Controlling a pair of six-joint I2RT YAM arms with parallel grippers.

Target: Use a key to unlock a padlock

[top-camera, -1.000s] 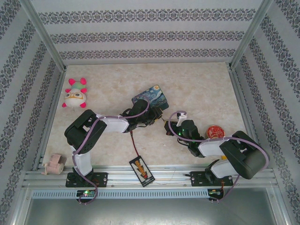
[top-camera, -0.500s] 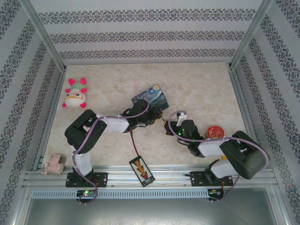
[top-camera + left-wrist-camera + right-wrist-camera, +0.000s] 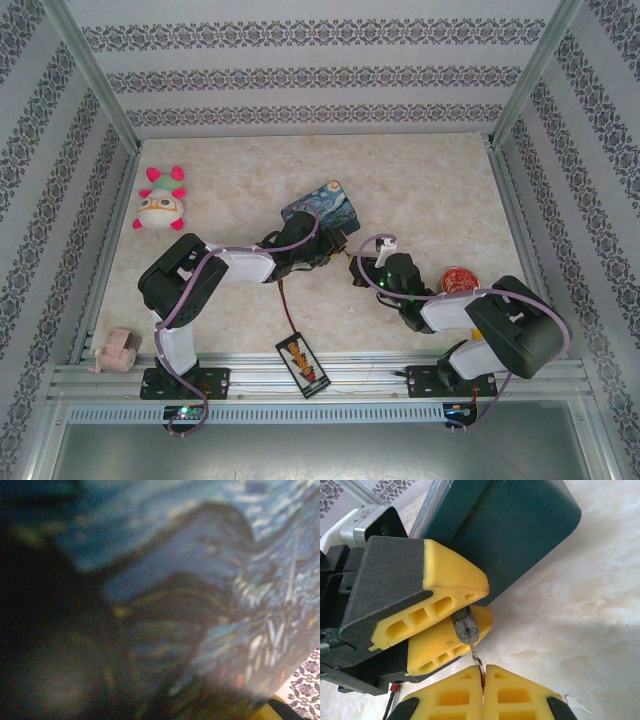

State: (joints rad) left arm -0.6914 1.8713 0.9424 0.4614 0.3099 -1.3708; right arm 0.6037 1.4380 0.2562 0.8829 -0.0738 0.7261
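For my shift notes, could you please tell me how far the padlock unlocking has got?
Done: the left tool holds the padlock, and the right tool pinches the key. In hand: the key tip sits at the keyhole. Left: pushing it in, turning, and freeing the shackle, which is hidden.

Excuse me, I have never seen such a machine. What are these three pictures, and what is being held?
These are two robot arms on a marble-patterned table. One camera looks down from above; one sits on each wrist. The left gripper clamps a tiny padlock between its yellow jaws, keyhole facing out. The right gripper is shut on a thin key, whose tip meets the keyhole. Beside the left gripper stands a painted tin, which the blurred left wrist picture shows close up. Also on the table: a plush toy, a small red round object, and a black pack.
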